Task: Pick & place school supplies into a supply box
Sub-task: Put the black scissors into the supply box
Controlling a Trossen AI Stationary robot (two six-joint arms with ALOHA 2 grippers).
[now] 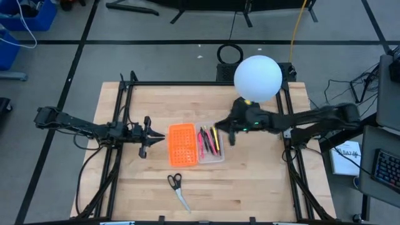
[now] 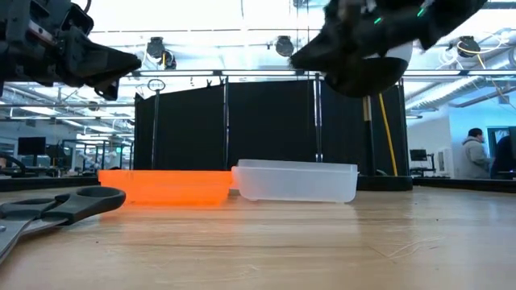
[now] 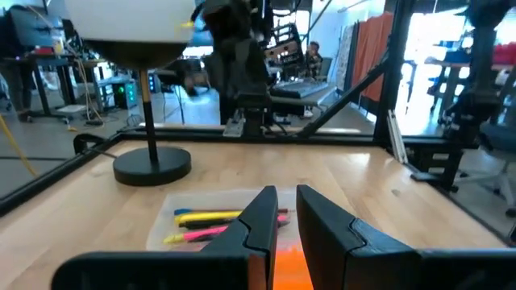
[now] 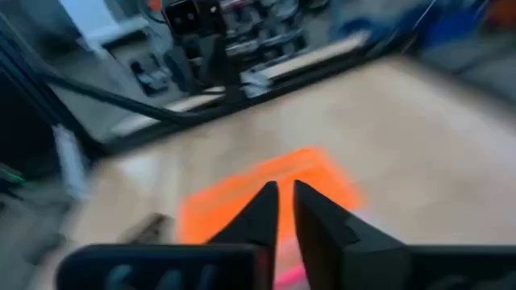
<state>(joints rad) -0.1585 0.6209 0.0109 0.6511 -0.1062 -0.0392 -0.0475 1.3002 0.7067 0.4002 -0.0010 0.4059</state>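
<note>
The supply box (image 1: 195,145) lies open in the middle of the desk (image 1: 262,187), between the two sets of fingers: its orange grid-patterned half sits just ahead of the left gripper (image 1: 156,138), and its translucent whitish tray, already carrying pink, yellow and dark pens (image 1: 209,141), sits just ahead of and below the right gripper (image 1: 224,129). The left fingers stand a narrow slit apart with nothing between them. The right fingers also show only a thin gap and hold nothing. The scissors (image 1: 177,189) lie flat on the wood, well away from both sets of fingers, on the near side of the box.

The scissors look like the remaining item, and they carry the main risk. Their thin silver blades lie flush on the smooth wooden surface, so fingers this nearly closed could skate over them or push them away rather than get around them; the fingers would need to spread first. The black looped handles are thicker and probably the safer hold. The light plastic tray might slide if nudged. The white globe lamp (image 1: 257,77) stands on a slim stem just behind the right arm, so a wide swing there could knock it.
</note>
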